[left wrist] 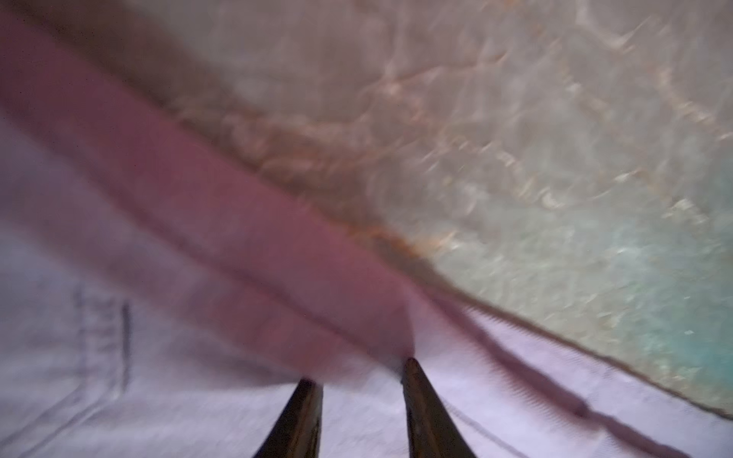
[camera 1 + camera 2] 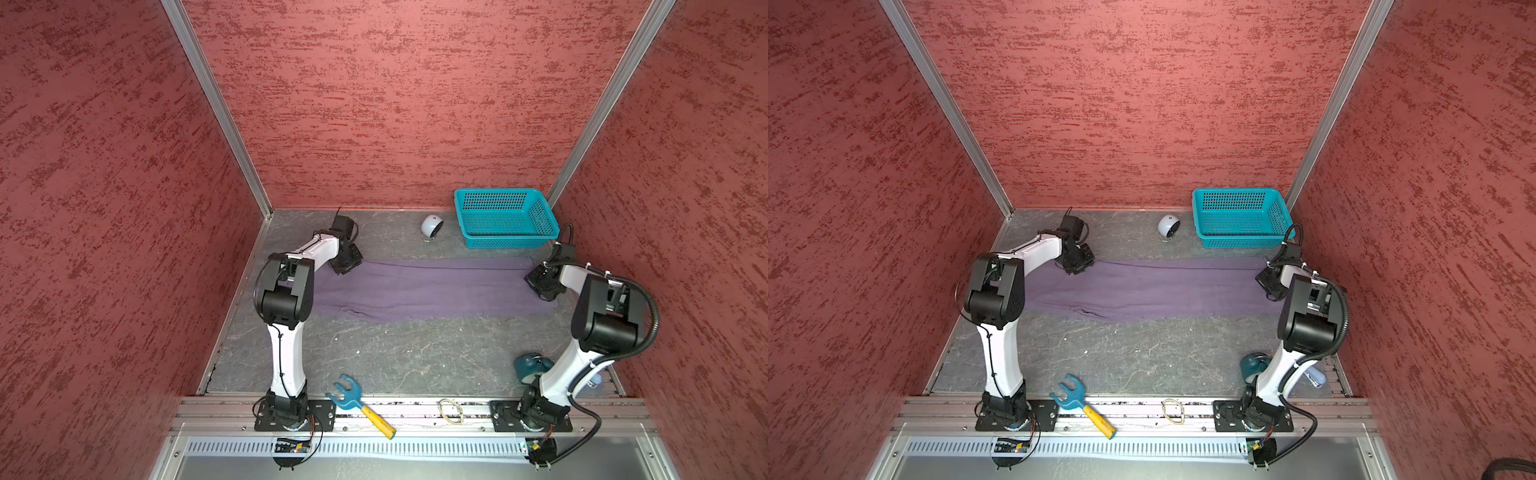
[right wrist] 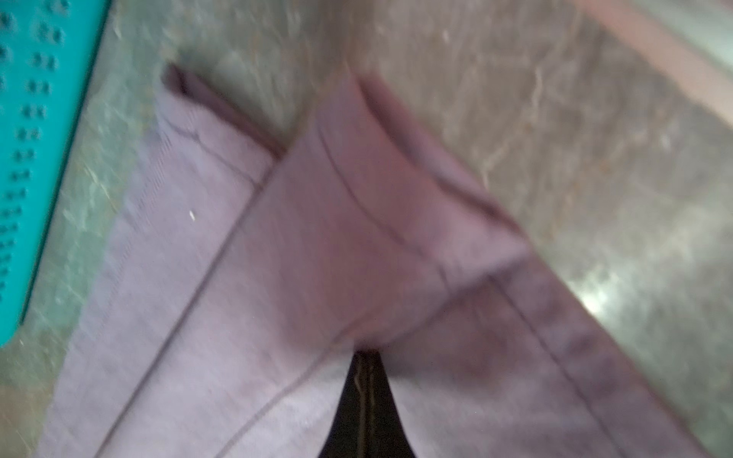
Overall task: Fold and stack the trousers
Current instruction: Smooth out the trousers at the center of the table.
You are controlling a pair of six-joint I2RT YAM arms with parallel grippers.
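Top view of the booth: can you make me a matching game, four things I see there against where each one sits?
Things: 1 purple cloth trousers; 2 teal plastic mesh basket; 3 blue-and-yellow toy fork; 4 small white ball-shaped gadget.
Places: A on the front metal rail; B in a far corner; C spread flat in the middle; D beside the basket.
Pairs: 1-C, 2-B, 3-A, 4-D.

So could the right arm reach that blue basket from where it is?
Probably yes. The basket sits just beyond the right gripper, with part of the trousers and a strip of bare table between them. But the gripper looks shut on an end of the trousers, so the cloth would come along.
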